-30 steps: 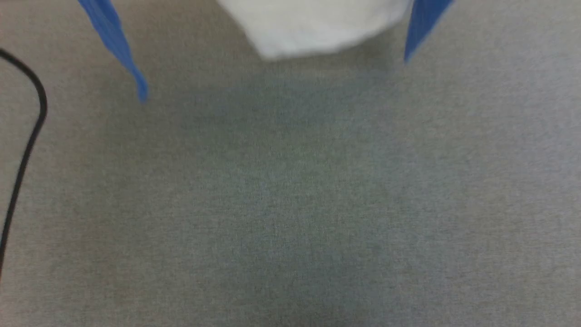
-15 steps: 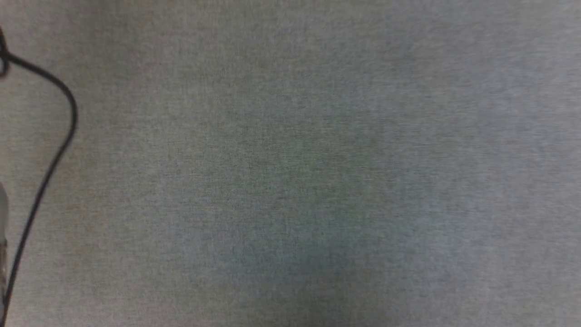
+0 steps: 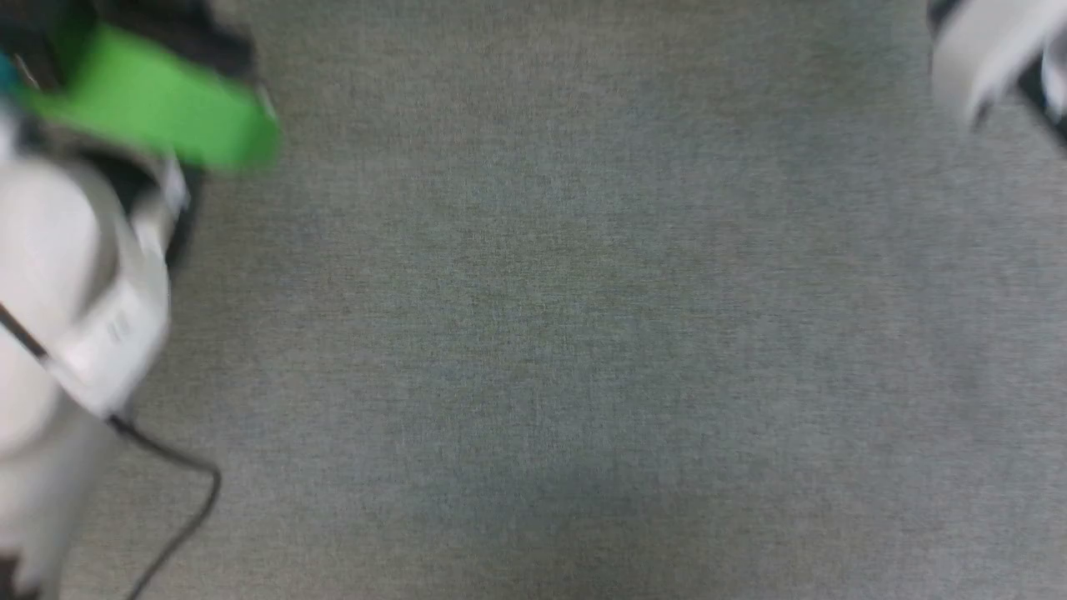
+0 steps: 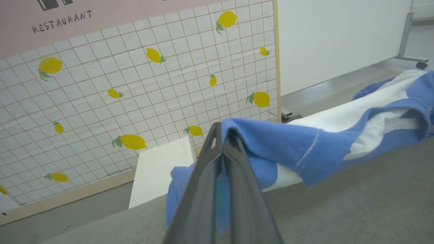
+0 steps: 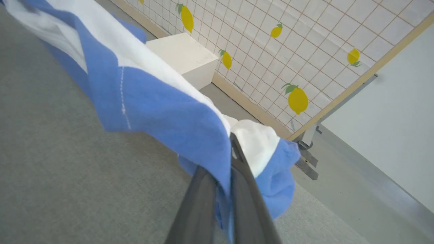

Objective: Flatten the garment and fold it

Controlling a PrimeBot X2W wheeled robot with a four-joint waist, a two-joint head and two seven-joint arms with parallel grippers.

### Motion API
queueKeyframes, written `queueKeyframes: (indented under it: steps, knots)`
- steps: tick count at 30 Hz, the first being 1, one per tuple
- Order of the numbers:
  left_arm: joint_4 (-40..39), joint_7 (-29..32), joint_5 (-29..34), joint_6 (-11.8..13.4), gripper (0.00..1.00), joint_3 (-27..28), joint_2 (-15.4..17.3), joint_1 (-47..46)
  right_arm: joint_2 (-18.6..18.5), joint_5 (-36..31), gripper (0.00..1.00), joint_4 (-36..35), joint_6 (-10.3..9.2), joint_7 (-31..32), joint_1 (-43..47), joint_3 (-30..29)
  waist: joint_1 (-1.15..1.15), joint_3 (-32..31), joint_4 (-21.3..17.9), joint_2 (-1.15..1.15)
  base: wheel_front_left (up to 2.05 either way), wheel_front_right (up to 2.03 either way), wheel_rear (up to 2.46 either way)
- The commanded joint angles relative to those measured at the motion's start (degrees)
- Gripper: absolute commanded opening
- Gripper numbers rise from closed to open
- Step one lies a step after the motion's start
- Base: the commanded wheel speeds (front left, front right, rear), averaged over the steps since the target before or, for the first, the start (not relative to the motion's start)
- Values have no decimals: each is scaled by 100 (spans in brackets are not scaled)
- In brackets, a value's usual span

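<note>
The garment (image 4: 305, 142), white with royal-blue sleeves, hangs stretched between my two grippers above the grey table (image 3: 567, 333). In the left wrist view my left gripper (image 4: 222, 130) is shut on a bunched blue part, and the cloth runs off to the right. The right wrist view shows my right gripper (image 5: 230, 142) shut on blue and white folds of the garment (image 5: 152, 101), which runs up to the left. Its print is hidden. In the head view my pale left forearm (image 3: 75, 275) with a green band (image 3: 158, 108) is at the left, and my right forearm (image 3: 984, 50) is at the top right.
Beyond the table's far edge stands a tiled backdrop with lemons (image 4: 135, 84) and a white box (image 4: 159, 169) on the floor before it. A white panel on a wheeled foot (image 4: 339, 37) stands beside the backdrop. A black cable (image 3: 179, 508) trails from my left arm.
The garment's white hem and blue sleeves, at the head view's top a second ago, have left it. My left forearm has come in at the left, my right one at the top right.
</note>
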Motion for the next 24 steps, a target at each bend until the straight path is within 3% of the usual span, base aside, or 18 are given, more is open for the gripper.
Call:
queueKeyframes:
  steps: [1, 5, 11, 15, 19, 24]
  knots:
    - [-189, 74, -107, 101, 0, -19, 67, 360, -65, 59, 0, -233, -11, 101, 383, -136, 0, -305, -40, 0, 0, 0, 0]
    - [-716, 290, -233, 335, 0, -160, 204, 1409, -89, 133, 0, -892, -11, 397, 1648, -661, 0, -635, -16, 0, 0, 0, 0]
    - [-978, 464, -358, 557, 0, -503, 223, 2556, 184, 36, 0, -1456, -11, 545, 3288, -1346, 0, -1123, 65, 0, 0, 0, 0]
    - [-729, 1059, -466, 382, 0, -1208, 315, 3361, 379, -157, 0, -1678, -11, 548, 4575, -1618, 0, -1582, 159, 0, 0, 0, 0]
    - [-629, 1486, -684, 225, 0, -1524, 349, 3673, 421, -253, 0, -1690, -11, 486, 5083, -1710, 0, -1792, 197, 0, 0, 0, 0]
    - [-700, 2062, -915, 212, 0, -1784, 449, 4003, 537, -315, 0, -1588, -11, 359, 5727, -1863, 0, -2057, 236, 0, 0, 0, 0]
